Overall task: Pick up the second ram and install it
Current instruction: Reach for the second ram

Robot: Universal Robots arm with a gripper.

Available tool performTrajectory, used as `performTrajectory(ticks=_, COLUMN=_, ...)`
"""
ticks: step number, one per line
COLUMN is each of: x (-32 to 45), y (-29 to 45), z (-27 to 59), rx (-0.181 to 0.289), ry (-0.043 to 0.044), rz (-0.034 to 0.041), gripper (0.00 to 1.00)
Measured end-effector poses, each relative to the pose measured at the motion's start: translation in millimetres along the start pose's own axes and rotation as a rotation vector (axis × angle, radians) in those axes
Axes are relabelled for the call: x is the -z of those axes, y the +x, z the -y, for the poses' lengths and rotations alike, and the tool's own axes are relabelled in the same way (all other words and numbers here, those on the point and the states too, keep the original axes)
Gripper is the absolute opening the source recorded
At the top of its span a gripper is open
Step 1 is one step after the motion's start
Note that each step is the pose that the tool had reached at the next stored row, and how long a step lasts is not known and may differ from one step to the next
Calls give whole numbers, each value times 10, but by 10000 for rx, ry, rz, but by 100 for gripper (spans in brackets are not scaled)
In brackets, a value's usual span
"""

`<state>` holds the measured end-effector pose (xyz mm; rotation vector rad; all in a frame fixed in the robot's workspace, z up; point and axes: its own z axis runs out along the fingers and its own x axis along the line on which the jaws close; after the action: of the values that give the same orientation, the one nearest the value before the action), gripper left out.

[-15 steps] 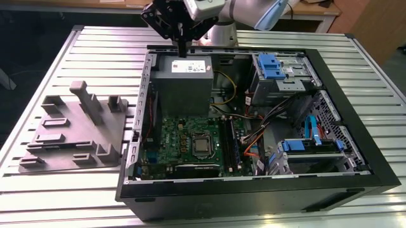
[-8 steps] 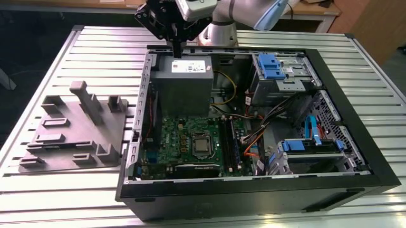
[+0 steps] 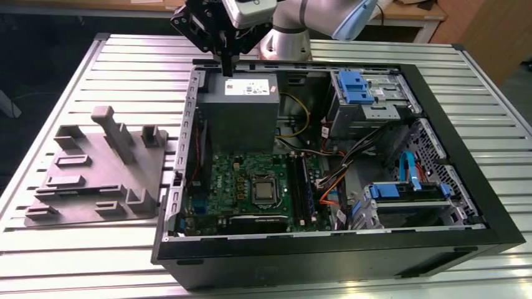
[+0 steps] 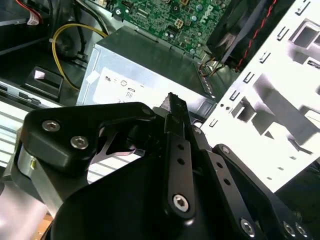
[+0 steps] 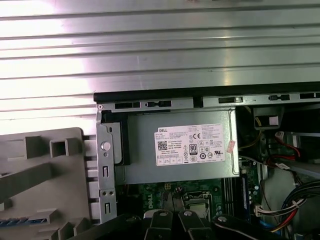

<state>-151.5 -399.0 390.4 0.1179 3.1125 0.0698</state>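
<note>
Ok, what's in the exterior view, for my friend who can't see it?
A robot gripper hangs over the grey power supply in an open black computer case on a ribbed metal table. A grey fixture plate lies at the exterior view's left.

Shiny ribbed metal table; matt plastic fixture plate

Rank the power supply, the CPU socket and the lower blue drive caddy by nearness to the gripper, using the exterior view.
1. Power supply, just below the gripper.
2. CPU socket, mid-motherboard.
3. Lower blue drive caddy, toward the exterior view's right.
</note>
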Motion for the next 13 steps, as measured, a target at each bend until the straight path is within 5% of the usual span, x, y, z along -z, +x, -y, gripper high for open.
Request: performTrajectory(ticks=13, x=-10, y=117, z=9, rx=0, ry=0, rz=0, gripper=10)
